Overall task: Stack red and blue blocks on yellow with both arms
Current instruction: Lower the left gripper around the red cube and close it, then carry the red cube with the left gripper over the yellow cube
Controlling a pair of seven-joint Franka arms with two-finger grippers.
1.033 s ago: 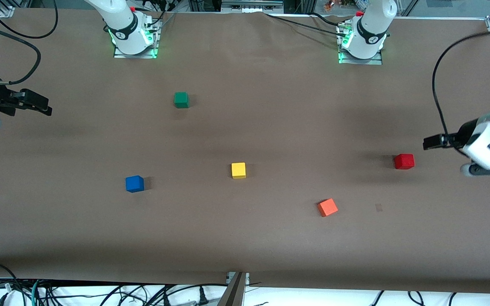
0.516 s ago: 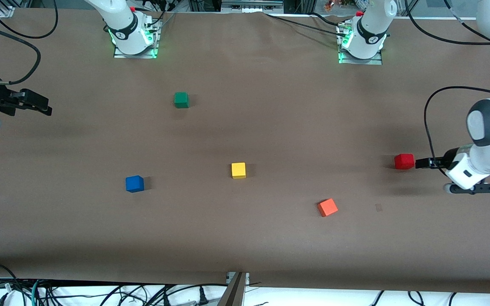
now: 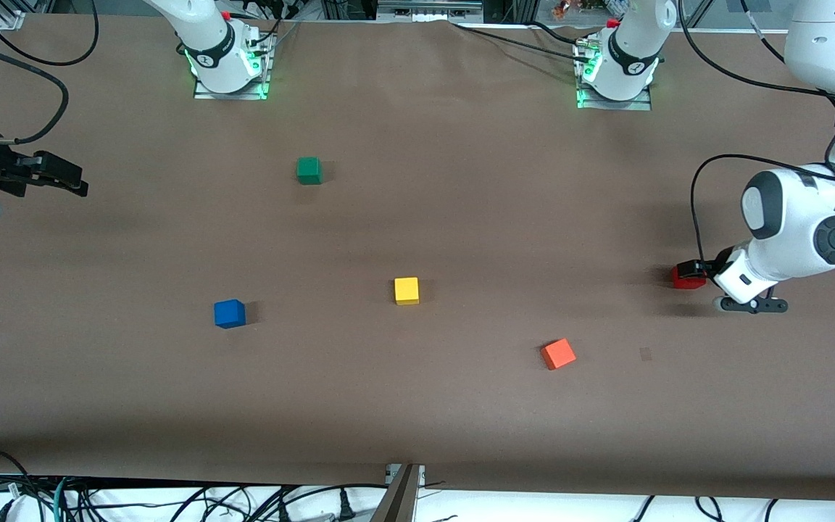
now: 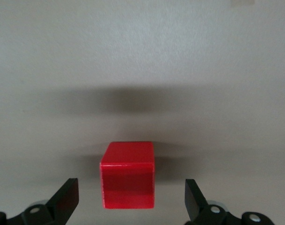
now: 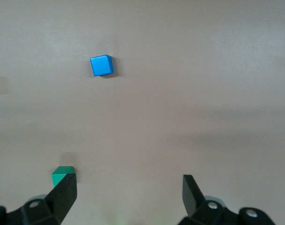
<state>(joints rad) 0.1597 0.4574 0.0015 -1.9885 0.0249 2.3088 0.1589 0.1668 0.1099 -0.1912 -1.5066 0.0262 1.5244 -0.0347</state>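
The red block point(image 3: 684, 278) lies on the table toward the left arm's end. My left gripper point(image 3: 697, 271) is open and just above it. In the left wrist view the red block point(image 4: 128, 176) sits between the two fingers of the left gripper point(image 4: 131, 190), with a gap on each side. The blue block point(image 3: 229, 313) lies toward the right arm's end and also shows in the right wrist view point(image 5: 102, 65). The yellow block point(image 3: 406, 291) lies mid-table. My right gripper point(image 3: 75, 183) waits open and empty over the table's edge at the right arm's end; it shows in its wrist view point(image 5: 129, 185).
A green cube point(image 3: 309, 170) lies nearer the robots' bases than the yellow block and shows by a finger in the right wrist view point(image 5: 62, 175). An orange cube point(image 3: 558, 354) lies nearer the front camera, between the yellow and red blocks.
The left arm has swung in and down, bringing its open gripper to just above the red block. The right arm and all blocks have not moved.
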